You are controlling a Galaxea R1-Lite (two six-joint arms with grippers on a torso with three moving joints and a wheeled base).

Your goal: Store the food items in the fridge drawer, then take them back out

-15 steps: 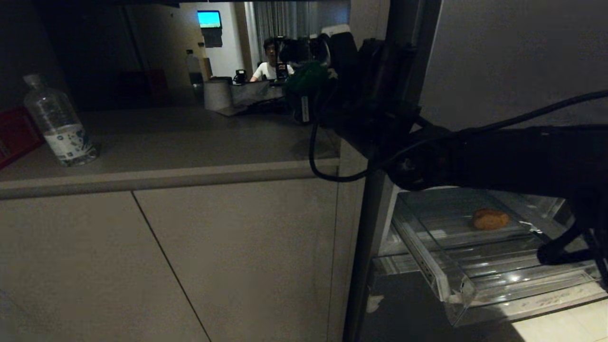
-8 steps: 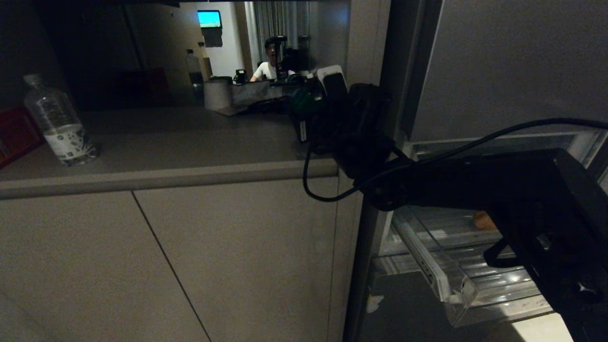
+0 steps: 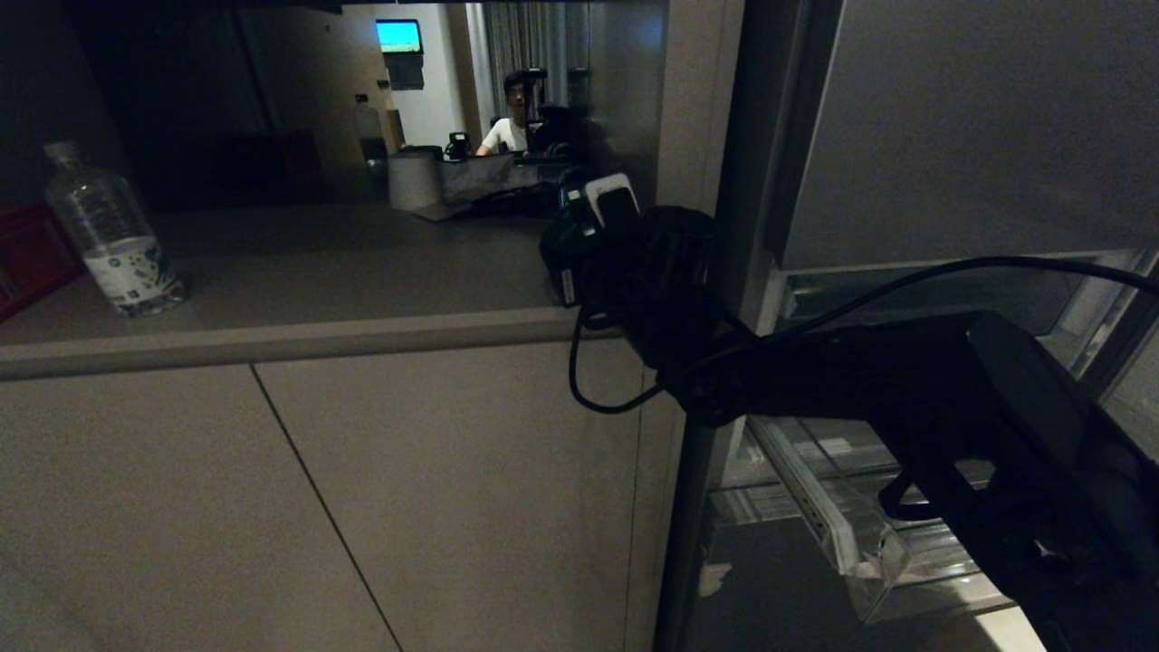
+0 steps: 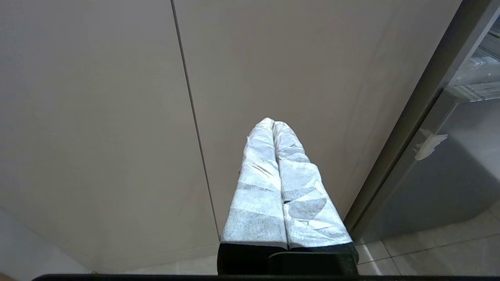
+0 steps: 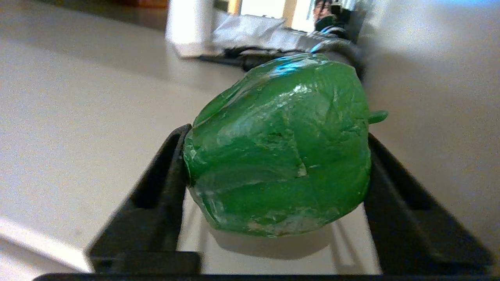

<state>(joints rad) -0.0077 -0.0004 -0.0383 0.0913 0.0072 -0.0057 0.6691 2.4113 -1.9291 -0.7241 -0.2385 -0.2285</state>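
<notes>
Centrally, we see the right gripper (image 5: 273, 171) with its two dark fingers (image 5: 156, 187) spread wide and pinching the green pepper (image 5: 279, 152) between them; the pepper's bulk fills the gap, its short stem (image 5: 377, 116) pointing toward the grey fridge wall (image 3: 702, 100). We place the pair just above the worktop (image 3: 362, 263), near its front right corner. From there the clear fridge drawer (image 3: 851, 534) lies lower and to the robot's right, pulled out; we cannot see the potato. We judge the right arm nearer. We note the left gripper (image 4: 273, 127) pressed together before the cabinet doors (image 4: 97, 117).
</notes>
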